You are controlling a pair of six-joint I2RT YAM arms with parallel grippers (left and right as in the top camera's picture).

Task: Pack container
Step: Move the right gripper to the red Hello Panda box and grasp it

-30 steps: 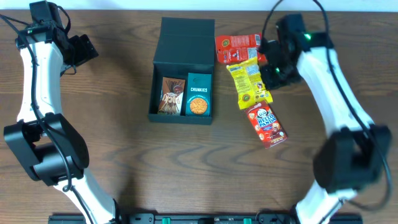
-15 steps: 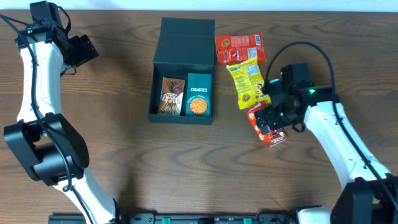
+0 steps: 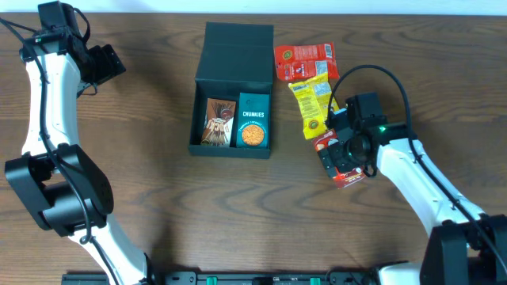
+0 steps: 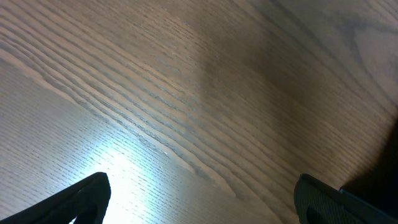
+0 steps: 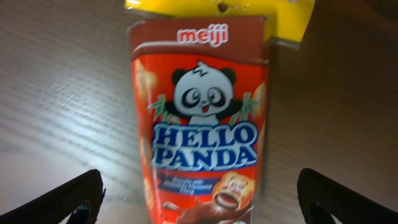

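Observation:
The container (image 3: 193, 119) is a dark square box at the middle of the table, its lid (image 3: 238, 51) folded back. Inside lie a brown snack pack (image 3: 216, 123) and a teal Chunkies box (image 3: 253, 120). To its right lies a red Hello Panda box (image 3: 350, 176) (image 5: 202, 124). My right gripper (image 3: 344, 150) (image 5: 202, 199) hovers open over it, one finger on each side, not touching. My left gripper (image 3: 107, 63) (image 4: 202, 199) is open over bare wood at the far left.
A yellow pouch (image 3: 315, 103) (image 5: 249, 12) lies just beyond the Hello Panda box, whose top edge overlaps it. A red pouch (image 3: 303, 57) lies behind that, next to the container's lid. The table's far edge runs close behind the lid.
My right arm swung from the back right, near the red pouch, down over the Hello Panda box, and its jaws opened. The left arm has not moved.

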